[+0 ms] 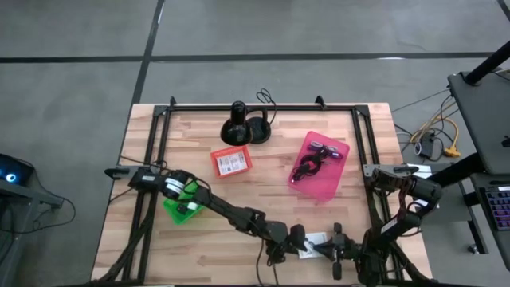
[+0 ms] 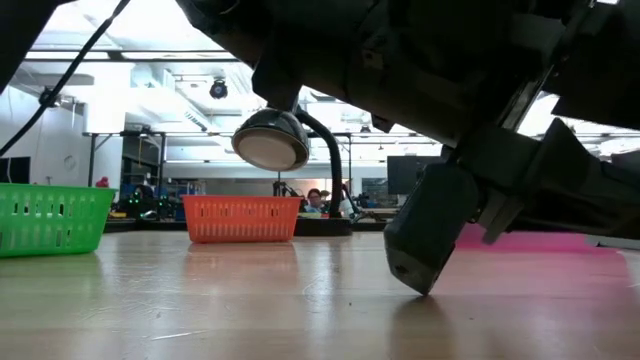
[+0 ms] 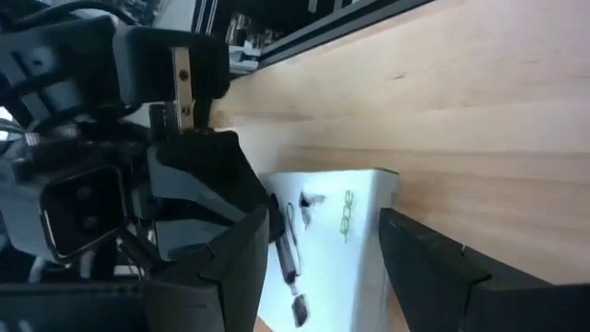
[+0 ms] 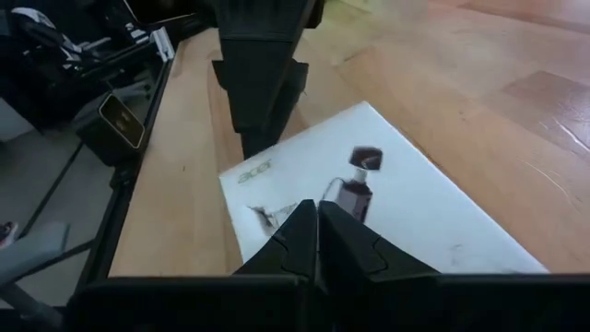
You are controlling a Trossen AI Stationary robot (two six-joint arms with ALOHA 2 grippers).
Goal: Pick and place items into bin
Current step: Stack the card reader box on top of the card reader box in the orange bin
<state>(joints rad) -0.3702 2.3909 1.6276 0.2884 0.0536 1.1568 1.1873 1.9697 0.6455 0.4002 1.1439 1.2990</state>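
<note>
white printed box (image 4: 369, 207), pink bin (image 1: 321, 166), orange basket (image 1: 231, 161), green basket (image 1: 185, 207)

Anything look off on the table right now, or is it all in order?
Nothing spilled or damaged. One white box is held tilted at the near table edge, outside any bin, between the left hand's fingers, with the shut right hand at its printed face. The pink bin sits skewed to the table edges.
</note>
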